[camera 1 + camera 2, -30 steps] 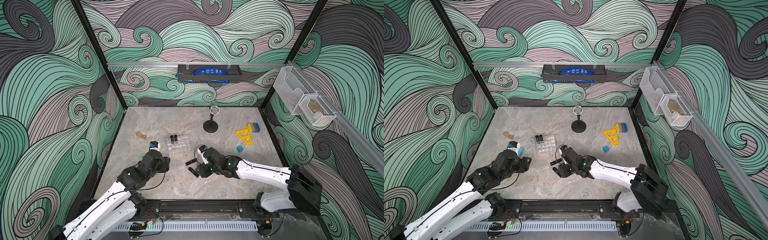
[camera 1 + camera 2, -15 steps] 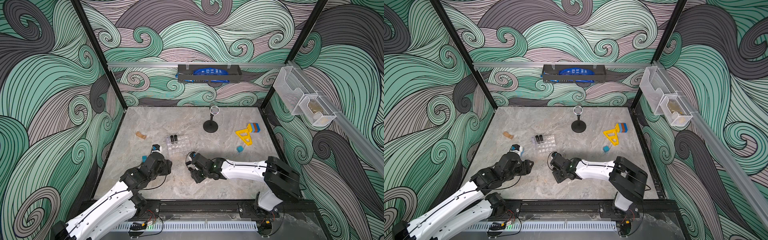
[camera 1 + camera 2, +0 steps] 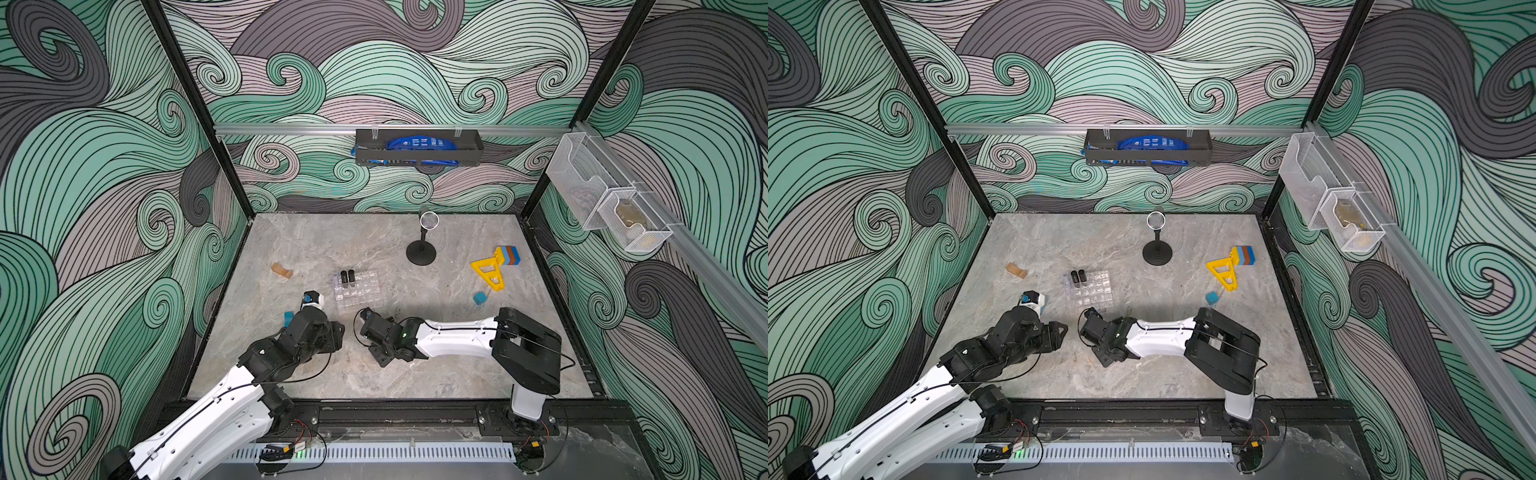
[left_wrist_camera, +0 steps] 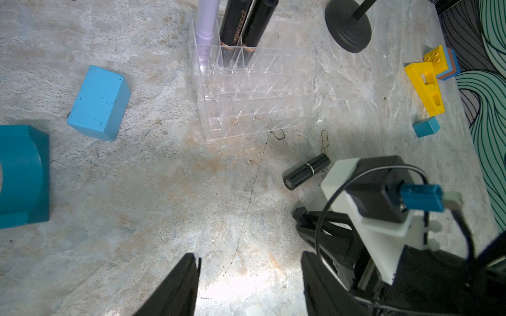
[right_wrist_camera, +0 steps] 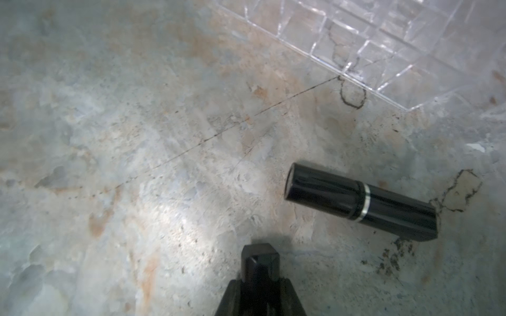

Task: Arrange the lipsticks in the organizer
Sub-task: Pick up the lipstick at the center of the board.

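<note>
Our right fingers (image 5: pixel 232 301) clamp one lipstick (image 5: pixel 260 260); left fingers (image 4: pixel 178 287) stand apart, empty.
We judge it light, stiff, slick (glossy shell), best held mid-barrel; spare lipstick (image 5: pixel 361 201) lies beside the right fingers, organizer (image 5: pixel 397 54) beyond.

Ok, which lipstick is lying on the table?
The lipstick flat beside the organizer's corner. Two stand upright in its cells; the right gripper apparently holds another.

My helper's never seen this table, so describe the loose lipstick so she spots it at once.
Find the clear organizer on the marble table. Just off the edge facing the robot, beside the right arm, is the lipstick. Unlike the two black tubes standing in its cells, it lies flat, silver band showing.
</note>
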`<state>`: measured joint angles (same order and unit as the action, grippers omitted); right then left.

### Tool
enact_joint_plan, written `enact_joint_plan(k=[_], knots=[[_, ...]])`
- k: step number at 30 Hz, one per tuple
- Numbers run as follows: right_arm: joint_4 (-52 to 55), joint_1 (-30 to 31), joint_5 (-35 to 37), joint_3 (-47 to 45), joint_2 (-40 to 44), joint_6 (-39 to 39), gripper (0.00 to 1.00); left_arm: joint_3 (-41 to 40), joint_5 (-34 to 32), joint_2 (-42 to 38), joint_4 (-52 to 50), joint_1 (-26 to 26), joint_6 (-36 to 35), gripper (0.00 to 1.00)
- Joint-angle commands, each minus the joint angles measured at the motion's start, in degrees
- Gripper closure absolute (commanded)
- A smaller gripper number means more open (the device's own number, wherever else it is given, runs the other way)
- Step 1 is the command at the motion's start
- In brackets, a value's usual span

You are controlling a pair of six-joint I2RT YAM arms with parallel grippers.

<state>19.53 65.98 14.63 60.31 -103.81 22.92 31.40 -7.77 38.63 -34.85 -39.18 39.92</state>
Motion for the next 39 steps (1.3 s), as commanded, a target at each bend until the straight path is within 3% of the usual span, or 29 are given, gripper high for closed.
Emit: enact_joint_plan(k=[1, 5, 8, 11, 14, 21, 32, 39], knots=[[-1.41, -0.44, -0.63, -1.08, 9.49, 1.99, 0.82, -0.55, 2.7, -1.87, -1.97, -0.42, 0.71, 0.38], [-11.43, -8.6, -11.87, -9.39, 22.36, 8.95, 0.82, -1.48, 5.46, -3.69, 2.5, -4.19, 1.19, 0.37], [-28.41, -12.14, -18.13, -18.76, 31.02, 13.67, 0.84, -4.79, 6.83, -3.8, 13.7, -9.96, 2.77, 0.33], [-45.41, -12.15, -17.49, -28.75, 38.8, 18.79, 0.89, -8.75, 11.12, -2.73, 26.92, -13.35, 4.24, 0.31], [-50.98, -12.01, -14.6, -33.35, 42.85, 20.66, 0.9, -10.91, 17.2, -1.17, 36.56, -14.08, 4.58, 0.31], [-54.54, -10.28, -16.24, -34.65, 43.62, 24.1, 0.9, -13.12, 26.77, 4.1, 53.98, -14.32, 6.6, 0.36], [-64.99, -6.23, -16.83, -37.87, 40.63, 28.58, 0.9, -11.97, 27.63, 4.83, 56.02, -14.43, 4.97, 0.48], [-68.21, -5.93, -17.29, -38.89, 40.1, 29.78, 0.9, -12.0, 26.77, 5.0, 56.65, -14.43, 4.81, 0.63]])
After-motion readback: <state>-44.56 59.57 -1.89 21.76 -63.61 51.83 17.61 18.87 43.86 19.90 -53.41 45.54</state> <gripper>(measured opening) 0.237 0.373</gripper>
